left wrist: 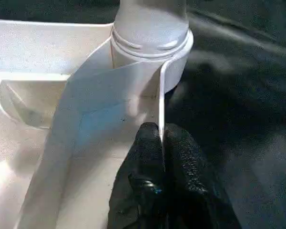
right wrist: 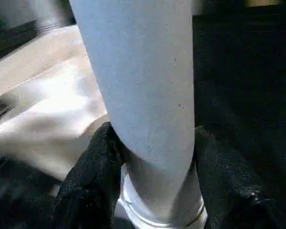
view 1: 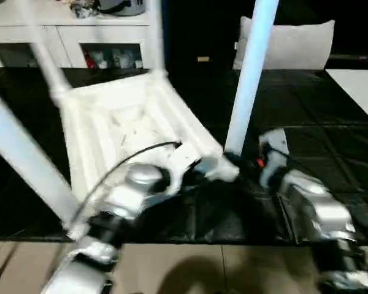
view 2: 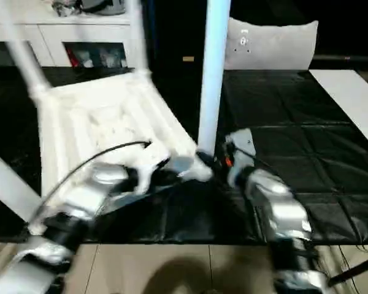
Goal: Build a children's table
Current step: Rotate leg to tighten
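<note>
Right claw (right wrist: 152, 191) grips upright leg (view 1: 250, 79); left claw (left wrist: 161, 143) pinches upturned tabletop's rim (left wrist: 160, 100).

Upturned table top (view 1: 129, 128) on work surface (view 1: 306, 141), leg (view 1: 248, 79) upright in its near-right corner socket (left wrist: 152, 52)

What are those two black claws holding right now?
The left gripper pinches a thin rib of the upturned white plastic tabletop; the right gripper clasps the white tubular leg near its base.
</note>
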Tool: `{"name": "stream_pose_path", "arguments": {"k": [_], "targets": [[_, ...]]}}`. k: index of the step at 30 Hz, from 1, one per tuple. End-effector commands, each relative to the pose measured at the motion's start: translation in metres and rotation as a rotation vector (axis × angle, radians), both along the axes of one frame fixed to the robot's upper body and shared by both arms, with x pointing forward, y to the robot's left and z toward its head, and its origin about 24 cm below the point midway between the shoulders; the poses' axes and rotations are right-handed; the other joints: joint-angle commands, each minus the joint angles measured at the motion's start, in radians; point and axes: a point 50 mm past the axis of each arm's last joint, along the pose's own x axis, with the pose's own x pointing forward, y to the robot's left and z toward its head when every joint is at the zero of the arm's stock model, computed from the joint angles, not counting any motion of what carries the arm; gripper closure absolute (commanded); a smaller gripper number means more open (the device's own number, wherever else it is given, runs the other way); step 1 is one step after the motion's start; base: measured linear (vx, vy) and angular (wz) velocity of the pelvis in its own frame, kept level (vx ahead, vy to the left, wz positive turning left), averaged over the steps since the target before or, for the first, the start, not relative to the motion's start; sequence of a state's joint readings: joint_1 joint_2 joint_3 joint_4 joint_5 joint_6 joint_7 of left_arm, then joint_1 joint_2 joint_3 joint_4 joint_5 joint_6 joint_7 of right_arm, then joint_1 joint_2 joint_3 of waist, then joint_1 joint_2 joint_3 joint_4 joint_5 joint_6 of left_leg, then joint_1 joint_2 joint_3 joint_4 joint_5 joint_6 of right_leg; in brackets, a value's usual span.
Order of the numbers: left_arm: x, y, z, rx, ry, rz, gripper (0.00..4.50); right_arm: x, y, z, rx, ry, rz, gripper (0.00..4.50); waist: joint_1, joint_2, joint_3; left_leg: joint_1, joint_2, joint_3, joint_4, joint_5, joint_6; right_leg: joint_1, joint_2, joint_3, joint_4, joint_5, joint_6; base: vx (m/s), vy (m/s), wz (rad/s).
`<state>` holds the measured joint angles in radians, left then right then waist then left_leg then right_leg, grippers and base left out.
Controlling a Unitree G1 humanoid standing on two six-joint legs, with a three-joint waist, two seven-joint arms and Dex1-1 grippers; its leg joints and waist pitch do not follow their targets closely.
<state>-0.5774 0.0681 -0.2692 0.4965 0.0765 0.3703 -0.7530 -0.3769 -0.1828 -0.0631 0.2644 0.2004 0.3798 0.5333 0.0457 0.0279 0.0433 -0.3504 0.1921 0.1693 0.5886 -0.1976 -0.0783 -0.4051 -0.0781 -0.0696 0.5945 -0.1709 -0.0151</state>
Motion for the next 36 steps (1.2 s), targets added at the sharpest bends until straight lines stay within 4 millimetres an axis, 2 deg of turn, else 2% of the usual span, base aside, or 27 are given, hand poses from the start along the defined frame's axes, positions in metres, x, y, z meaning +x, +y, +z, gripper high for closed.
{"name": "stream_pose_path", "arguments": {"k": [1, 3, 5, 6, 9, 13, 14, 17, 19, 21, 22, 25, 28, 31, 35, 36], "targets": [[-0.003, -0.039, 0.022, -0.118, -0.076, -0.048, 4.50, 0.000, 0.022, -0.014, 0.027, 0.057, -0.003, 2.57, 0.010, -0.013, -0.059, -0.010, 0.018, -0.006, -0.067, -0.160, 0.047, 0.052, -0.055, 0.035, -0.090, -0.353, -0.139, 0.000, 0.000, 0.00], [-0.004, -0.043, 0.024, -0.127, -0.090, -0.043, 4.50, 0.001, 0.024, -0.011, 0.050, 0.036, -0.022, 2.03, 0.015, -0.014, -0.062, -0.014, 0.018, -0.005, -0.064, -0.134, 0.061, 0.057, -0.057, 0.037, -0.084, -0.295, -0.152, 0.000, 0.000, 0.00], [-0.006, -0.044, 0.025, -0.113, -0.099, -0.069, 4.50, 0.000, 0.024, -0.010, 0.089, 0.024, -0.037, 1.82, 0.018, -0.013, -0.063, -0.016, 0.018, -0.004, -0.063, -0.109, 0.082, 0.060, -0.057, 0.037, -0.077, -0.232, -0.171, 0.000, 0.000, 0.00], [-0.007, -0.042, 0.024, -0.097, -0.105, -0.079, 4.50, -0.001, 0.023, -0.010, 0.086, 0.018, -0.032, 1.82, 0.020, -0.011, -0.065, -0.015, 0.020, -0.004, -0.063, -0.102, 0.088, 0.060, -0.057, 0.038, -0.074, -0.214, -0.177, 0.000, 0.000, 0.00], [-0.007, -0.036, 0.020, -0.064, -0.109, -0.101, 4.50, -0.005, 0.017, -0.011, 0.088, 0.006, -0.019, 1.45, 0.023, -0.009, -0.064, -0.016, 0.022, -0.004, -0.062, -0.092, 0.094, 0.060, -0.056, 0.038, -0.071, -0.180, -0.190, 0.000, 0.000, 0.00], [-0.008, -0.028, 0.017, -0.042, -0.101, -0.126, 4.50, -0.007, 0.007, -0.009, 0.089, -0.020, 0.006, 1.16, 0.025, -0.008, -0.062, -0.014, 0.024, -0.004, -0.064, -0.121, 0.094, 0.061, -0.058, 0.038, -0.073, -0.196, -0.195, 0.000, 0.000, 0.00], [-0.008, -0.021, 0.015, -0.016, -0.105, -0.159, 4.50, -0.010, -0.001, -0.006, 0.068, -0.044, 0.065, 0.97, 0.027, -0.008, -0.062, -0.014, 0.024, -0.005, -0.065, -0.134, 0.092, 0.061, -0.059, 0.038, -0.075, -0.213, -0.191, 0.000, 0.000, 0.00], [-0.009, -0.010, 0.011, 0.019, -0.094, -0.210, 4.50, -0.016, -0.013, -0.001, 0.016, -0.072, 0.212, 0.78, 0.032, -0.006, -0.059, -0.014, 0.025, -0.004, -0.065, -0.150, 0.094, 0.061, -0.060, 0.038, -0.078, -0.233, -0.186, 0.000, 0.000, 0.00], [-0.009, -0.003, 0.010, 0.046, -0.095, -0.248, 4.50, -0.021, -0.021, 0.003, -0.029, -0.089, 0.300, 0.55, 0.037, -0.009, -0.059, -0.013, 0.026, -0.004, -0.064, -0.155, 0.095, 0.062, -0.060, 0.038, -0.079, -0.249, -0.181, 0.000, 0.000, 0.00], [-0.010, 0.002, 0.010, 0.055, -0.092, -0.282, 4.50, -0.023, -0.027, 0.005, -0.052, -0.085, 0.339, 0.47, 0.044, -0.008, -0.058, -0.012, 0.027, -0.003, -0.064, -0.154, 0.097, 0.059, -0.061, 0.039, -0.080, -0.263, -0.178, 0.000, 0.000, 0.00], [-0.011, 0.005, 0.009, 0.063, -0.087, -0.305, 4.50, -0.025, -0.029, 0.006, -0.063, -0.076, 0.376, 0.40, 0.046, -0.012, -0.058, -0.009, 0.028, -0.002, -0.064, -0.155, 0.096, 0.056, -0.060, 0.040, -0.080, -0.266, -0.178, 0.000, 0.000, 0.00], [-0.012, 0.019, 0.010, 0.109, -0.089, -0.405, 4.50, -0.036, -0.036, 0.012, -0.117, -0.068, 0.581, 0.40, 0.055, -0.011, -0.060, -0.008, 0.030, -0.004, -0.063, -0.150, 0.099, 0.058, -0.061, 0.040, -0.076, -0.256, -0.179, 0.000, 0.000, 0.00], [-0.017, 0.026, 0.011, 0.130, -0.089, -0.518, 4.50, -0.041, -0.039, 0.014, -0.133, -0.066, 0.684, 0.40, 0.063, -0.013, -0.060, -0.010, 0.032, -0.004, -0.063, -0.146, 0.106, 0.057, -0.064, 0.039, -0.073, -0.244, -0.189, 0.000, 0.000, 0.00], [-0.017, 0.026, 0.011, 0.130, -0.089, -0.518, 4.50, -0.041, -0.039, 0.014, -0.133, -0.066, 0.684, 0.40, 0.069, -0.011, -0.061, -0.006, 0.035, -0.002, -0.063, -0.140, 0.100, 0.054, -0.064, 0.040, -0.069, -0.235, -0.200, 0.000, 0.000, 0.00], [-0.017, 0.026, 0.011, 0.130, -0.089, -0.518, 4.50, -0.041, -0.039, 0.014, -0.133, -0.066, 0.684, 0.40, 0.071, -0.012, -0.061, -0.007, 0.035, -0.004, -0.064, -0.140, 0.092, 0.056, -0.063, 0.039, -0.066, -0.221, -0.207, 0.000, 0.000, 0.00], [-0.019, 0.027, 0.011, 0.133, -0.087, -0.538, 4.50, -0.042, -0.039, 0.014, -0.132, -0.064, 0.701, 0.56, 0.071, -0.012, -0.061, -0.007, 0.035, -0.003, -0.063, -0.141, 0.092, 0.056, -0.063, 0.039, -0.066, -0.219, -0.207, 0.000, 0.000, 0.00]]}}
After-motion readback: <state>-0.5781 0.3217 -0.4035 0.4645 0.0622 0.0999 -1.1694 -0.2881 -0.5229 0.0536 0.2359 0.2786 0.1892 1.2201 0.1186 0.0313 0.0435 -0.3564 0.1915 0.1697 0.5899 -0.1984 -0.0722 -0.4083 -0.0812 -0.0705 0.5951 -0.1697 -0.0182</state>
